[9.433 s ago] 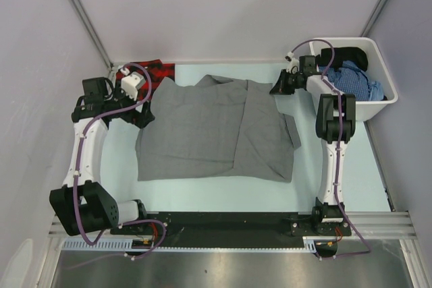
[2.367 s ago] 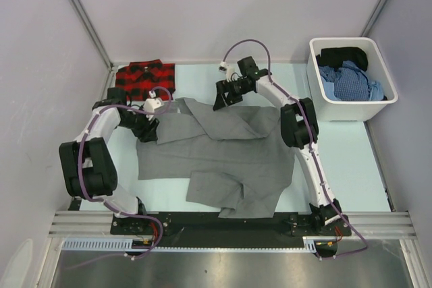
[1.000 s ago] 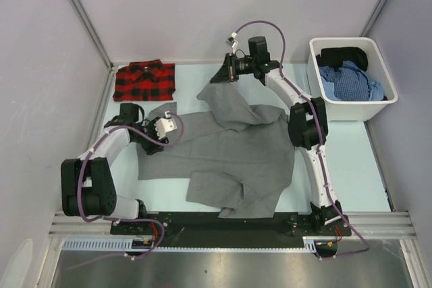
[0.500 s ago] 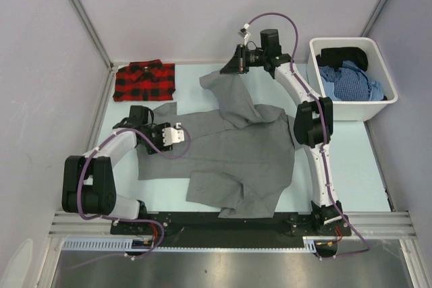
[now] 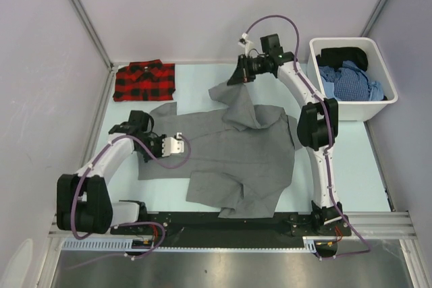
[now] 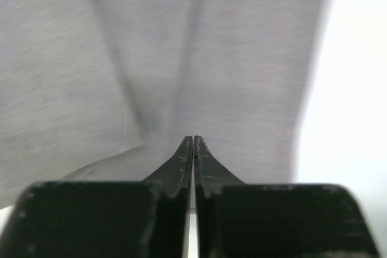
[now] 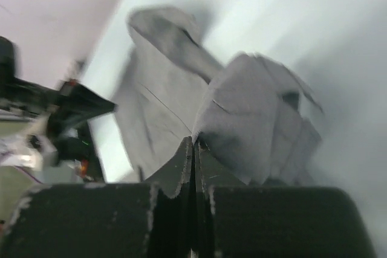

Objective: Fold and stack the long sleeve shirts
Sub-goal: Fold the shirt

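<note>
- The grey shirt point(image 5: 229, 153) lay spread and rumpled across the middle of the pale table point(image 5: 344, 166), with one folded corner reaching toward the near edge.
- The left gripper point(image 6: 193, 143) had its fingers pressed together at the shirt's left edge; the grey cloth lay flat beneath the tips, and it was holding nothing.
- The right gripper point(image 7: 195, 140) was likewise closed, nipping a bunch of the grey shirt near the far edge of the table, and that part of the cloth was drawn up and away from the rest.
- The plaid shirt point(image 5: 144, 80), red and black, sat folded into a small rectangle in the far left corner, apart from the grey one.
- A white bin point(image 5: 351, 110) stood at the far right of the table, just beside the right arm.
- Inside the bin lay a black garment point(image 5: 345, 54) toward the back and a crumpled blue checked cloth point(image 5: 356, 80) in front of it; together they filled most of the bin.
</note>
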